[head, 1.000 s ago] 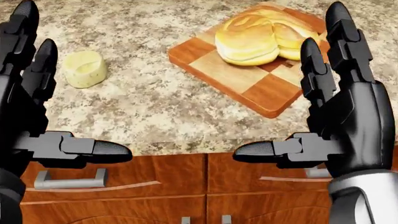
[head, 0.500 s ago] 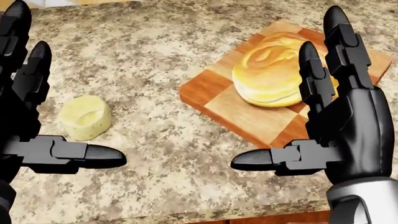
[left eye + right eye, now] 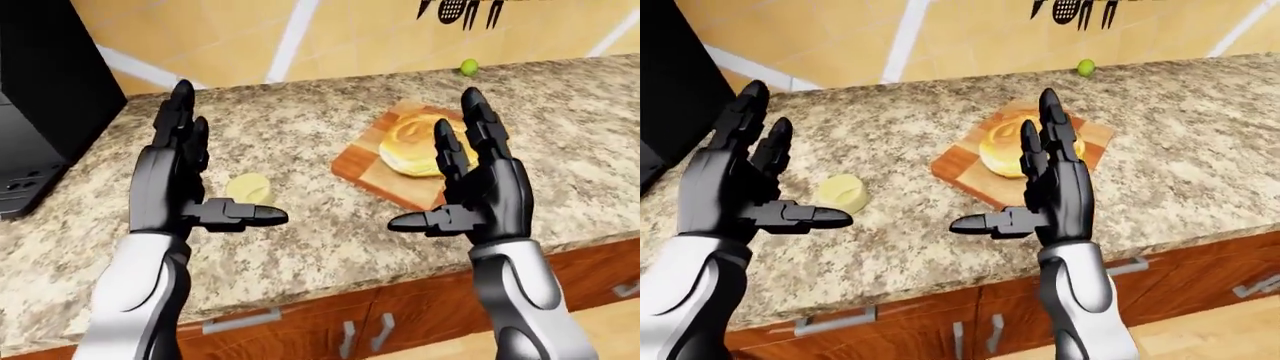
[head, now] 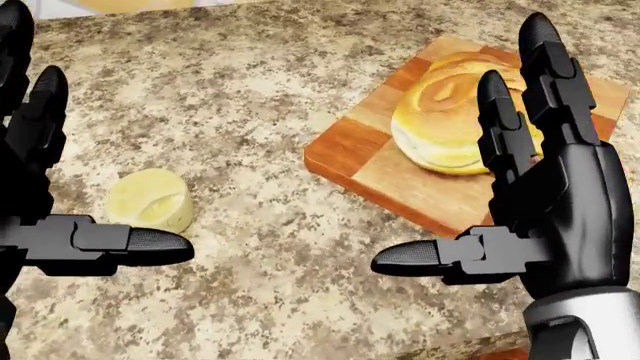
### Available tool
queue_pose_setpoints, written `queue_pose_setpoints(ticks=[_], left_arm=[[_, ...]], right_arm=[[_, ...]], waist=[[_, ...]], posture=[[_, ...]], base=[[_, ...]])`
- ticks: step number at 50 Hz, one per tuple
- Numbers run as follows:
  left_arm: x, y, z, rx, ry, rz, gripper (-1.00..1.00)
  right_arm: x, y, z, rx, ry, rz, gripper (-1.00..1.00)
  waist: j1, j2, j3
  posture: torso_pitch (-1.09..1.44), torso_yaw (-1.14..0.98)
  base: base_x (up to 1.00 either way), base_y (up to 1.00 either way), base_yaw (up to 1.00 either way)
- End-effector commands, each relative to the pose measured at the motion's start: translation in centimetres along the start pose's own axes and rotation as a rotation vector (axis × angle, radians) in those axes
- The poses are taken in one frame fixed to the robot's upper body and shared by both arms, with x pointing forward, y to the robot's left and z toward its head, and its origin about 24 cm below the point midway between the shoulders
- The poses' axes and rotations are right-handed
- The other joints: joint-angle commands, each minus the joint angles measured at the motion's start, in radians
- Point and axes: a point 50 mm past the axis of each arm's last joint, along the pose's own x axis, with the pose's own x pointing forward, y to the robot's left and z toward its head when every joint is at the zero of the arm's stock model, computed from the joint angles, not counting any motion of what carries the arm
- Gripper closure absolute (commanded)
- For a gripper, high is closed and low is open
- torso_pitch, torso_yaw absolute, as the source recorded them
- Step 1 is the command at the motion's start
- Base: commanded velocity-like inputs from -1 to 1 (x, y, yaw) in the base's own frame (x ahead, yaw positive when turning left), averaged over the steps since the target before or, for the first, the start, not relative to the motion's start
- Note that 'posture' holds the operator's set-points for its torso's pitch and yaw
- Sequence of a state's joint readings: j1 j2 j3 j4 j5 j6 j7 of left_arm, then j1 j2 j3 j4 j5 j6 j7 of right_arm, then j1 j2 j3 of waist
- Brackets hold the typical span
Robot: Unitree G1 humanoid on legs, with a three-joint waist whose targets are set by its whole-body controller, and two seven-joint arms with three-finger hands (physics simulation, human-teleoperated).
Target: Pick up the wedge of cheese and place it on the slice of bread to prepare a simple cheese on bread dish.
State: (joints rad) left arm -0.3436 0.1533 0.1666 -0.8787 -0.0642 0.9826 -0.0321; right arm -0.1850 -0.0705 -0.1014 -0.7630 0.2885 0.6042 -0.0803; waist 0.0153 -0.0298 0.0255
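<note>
- The wedge of cheese [image 4: 150, 199], pale yellow, lies on the speckled granite tabletop [image 4: 260, 112], at the left of the head view and well apart from the bread.
- The slice of bread [image 4: 450, 120], round and golden, rests on a checkered wooden cutting board [image 4: 350, 150] at the upper right of the head view.
- The left hand [image 3: 185, 184] is held upright over the tabletop with its fingers [image 3: 180, 120] spread wide and its thumb pointing inward; it holds nothing. In the head view the thumb tip sits just below the cheese, and whether they touch cannot be told.
- The right hand [image 4: 545, 217] is likewise upright and empty, fingers [image 4: 545, 67] wide apart, standing before the right part of the board and bread.
- A small green fruit [image 3: 468, 67], perhaps a lime, lies near the wall at the top of the left-eye view.
- A black appliance [image 3: 45, 97] stands at the far left.
- Wooden cabinet drawers [image 3: 970, 319] with metal handles run beneath the tabletop edge.
</note>
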Motion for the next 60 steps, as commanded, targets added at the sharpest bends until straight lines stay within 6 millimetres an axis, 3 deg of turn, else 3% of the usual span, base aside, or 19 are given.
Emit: queue_pose_setpoints(ticks=[1,3,10,12,15,18,22,23,29,30,36,44,54,60], left_arm=[[-0.3,-0.1,1.3,0.006,-0.075,-0.009,-1.0],[-0.4,0.0,1.3,0.007,-0.076,-0.008,-1.0],[-0.7,0.3,1.4,0.004,-0.079,-0.001,-1.0],[-0.6,0.3,1.4,0.003,-0.079,-0.002,-1.0],[-0.6,0.4,1.4,0.004,-0.08,-0.002,-1.0],[-0.6,0.4,1.3,0.005,-0.079,-0.002,-1.0],[-0.6,0.5,1.2,0.005,-0.077,0.0,-1.0],[-0.7,0.5,1.2,0.005,-0.078,0.0,-1.0],[-0.9,0.5,1.4,0.004,-0.08,0.002,-1.0],[-0.8,0.5,1.3,0.004,-0.079,0.003,-1.0],[-0.7,0.3,1.1,0.004,-0.075,-0.002,-1.0],[-0.7,0.3,1.2,0.004,-0.077,-0.002,-1.0],[-0.7,0.4,1.0,0.004,-0.074,0.003,-1.0],[-0.9,0.6,1.2,0.005,-0.079,0.007,-1.0]], right_arm=[[-0.1,0.6,1.6,-0.014,-0.097,0.035,-1.0],[-0.1,0.8,1.7,-0.018,-0.103,0.038,-1.0],[-0.1,1.2,1.9,-0.027,-0.118,0.058,-1.0],[-0.1,1.3,1.9,-0.026,-0.119,0.059,-1.0],[0.0,1.3,1.9,-0.023,-0.119,0.054,-1.0],[0.0,1.1,1.9,-0.018,-0.12,0.045,-1.0],[0.1,1.1,1.7,-0.015,-0.113,0.034,-1.0],[0.1,1.2,1.8,-0.018,-0.112,0.045,-1.0],[0.6,2.2,2.0,-0.033,-0.115,0.086,-1.0],[0.6,2.2,2.1,-0.037,-0.116,0.088,-1.0],[2.2,3.4,2.0,-0.084,-0.104,0.13,-1.0],[4.0,6.9,2.5,-0.155,-0.097,0.227,-1.0],[6.4,9.7,1.0,-0.248,-0.015,0.339,-1.0],[7.3,11.0,1.4,-0.311,-0.025,0.381,-1.0]], waist=[[0.009,0.001,-0.012],[0.004,0.012,-0.021],[-0.014,0.033,-0.022],[-0.015,0.007,-0.022],[-0.01,0.004,-0.035],[-0.008,0.025,-0.015],[-0.038,0.094,-0.014],[-0.027,0.06,-0.002],[-0.013,-0.011,-0.013],[-0.01,0.004,-0.006],[-0.01,0.017,-0.01],[-0.01,0.025,-0.013],[-0.01,0.036,-0.021],[-0.013,0.044,-0.027]], posture=[[0.0,0.0],[0.0,0.0],[0.0,0.0],[0.0,0.0],[0.0,0.0],[0.0,0.0],[0.0,0.0],[0.0,0.0],[0.0,0.0],[0.0,0.0],[0.0,0.0],[0.0,0.0],[0.0,0.0],[0.0,0.0]], base=[[0.0,0.0,0.0],[0.0,0.0,0.0],[-0.02,0.02,0.0],[-0.14,0.14,0.0],[-0.14,0.14,0.0],[-0.13,0.11,0.0],[-0.03,0.02,0.0],[0.0,0.0,0.0],[0.0,0.0,0.0],[0.0,0.0,0.0],[0.0,0.0,0.0],[0.0,0.0,0.0],[0.0,0.0,0.0],[0.0,0.0,0.0]])
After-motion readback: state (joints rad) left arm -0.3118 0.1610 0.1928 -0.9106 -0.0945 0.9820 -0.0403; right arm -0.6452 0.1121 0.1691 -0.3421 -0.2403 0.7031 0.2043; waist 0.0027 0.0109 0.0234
